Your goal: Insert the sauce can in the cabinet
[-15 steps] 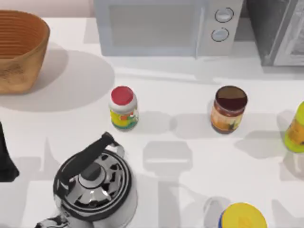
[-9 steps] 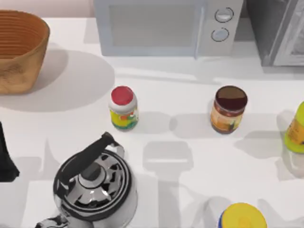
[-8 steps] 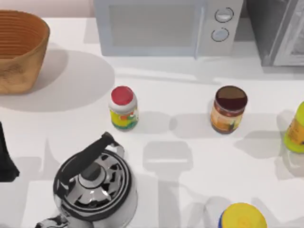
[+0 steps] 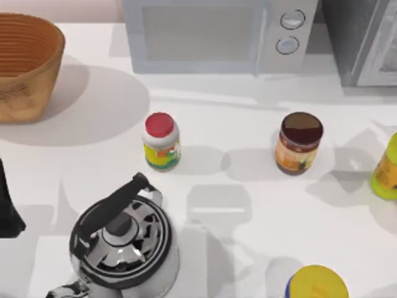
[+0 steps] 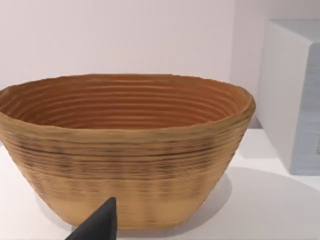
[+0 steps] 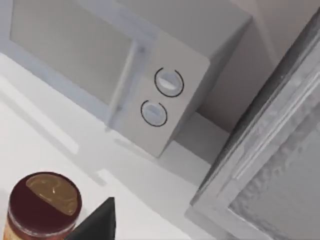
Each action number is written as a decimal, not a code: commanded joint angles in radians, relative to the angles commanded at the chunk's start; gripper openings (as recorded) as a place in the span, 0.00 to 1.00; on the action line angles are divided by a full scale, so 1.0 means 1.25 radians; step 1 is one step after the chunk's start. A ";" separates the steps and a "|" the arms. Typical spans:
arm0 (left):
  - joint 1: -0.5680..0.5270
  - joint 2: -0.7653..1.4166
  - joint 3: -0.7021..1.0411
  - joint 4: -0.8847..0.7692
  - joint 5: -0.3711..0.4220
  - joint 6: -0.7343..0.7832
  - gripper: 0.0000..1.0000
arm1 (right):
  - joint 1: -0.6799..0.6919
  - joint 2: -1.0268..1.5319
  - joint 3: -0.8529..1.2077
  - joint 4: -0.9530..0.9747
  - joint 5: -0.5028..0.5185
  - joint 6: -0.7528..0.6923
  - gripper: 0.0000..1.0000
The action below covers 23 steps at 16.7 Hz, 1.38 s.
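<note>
Right gripper [image 6: 97,220] is poking into its own wrist view as a single dark fingertip, still out of the top view, off to the right of the sauce can [image 4: 299,142], so honestly I can't tell whether it's clenched or released. Nothing is being held as far as I can see; the can is sitting upright on the white table [image 4: 248,211], right of centre, well apart from everything else. From the wrist camera its maroon lid [image 6: 44,201] is showing nicely.

Behind it the cabinet [image 4: 360,40] is standing at the back right corner, and its pale framed door [image 6: 280,165] might be slightly ajar, hard to say from these angles. Just left of it, the microwave [image 4: 217,34] is sitting along the back edge (two round knobs on its right side).

Left gripper [image 5: 97,225] is parked over at the left edge, facing the woven basket [image 4: 28,65]; same deal, only one dark tip in view.

Other clutter: a red-lidded jar [image 4: 160,141], a steel kettle [image 4: 124,239], a yellow-lidded can [image 4: 316,284] and a yellow-green bottle [image 4: 387,167] at the right edge.
</note>
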 joint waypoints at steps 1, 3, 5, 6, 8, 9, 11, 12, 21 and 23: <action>0.000 0.000 0.000 0.000 0.000 0.000 1.00 | 0.000 0.070 0.079 -0.025 -0.024 -0.053 1.00; 0.000 0.000 0.000 0.000 0.000 0.000 1.00 | 0.003 0.202 0.218 -0.071 -0.075 -0.168 1.00; 0.000 0.000 0.000 0.000 0.000 0.000 1.00 | 0.013 0.316 0.322 -0.108 -0.126 -0.277 1.00; 0.000 0.000 0.000 0.000 0.000 0.000 1.00 | 0.020 0.371 0.362 -0.126 -0.150 -0.331 1.00; 0.000 0.000 0.000 0.000 0.000 0.000 1.00 | 0.031 0.485 0.418 -0.165 -0.198 -0.435 1.00; 0.000 0.000 0.000 0.000 0.000 0.000 1.00 | 0.035 0.550 0.434 -0.185 -0.221 -0.485 1.00; 0.000 0.000 0.000 0.000 0.000 0.000 1.00 | 0.041 0.695 0.452 -0.230 -0.268 -0.577 1.00; 0.000 0.000 0.000 0.000 0.000 0.000 1.00 | 0.043 0.766 0.467 -0.252 -0.290 -0.617 1.00; 0.000 0.000 0.000 0.000 0.000 0.000 1.00 | 0.028 1.084 0.508 -0.360 -0.417 -0.798 1.00; 0.000 0.000 0.000 0.000 0.000 0.000 1.00 | 0.028 1.084 0.507 -0.360 -0.418 -0.798 1.00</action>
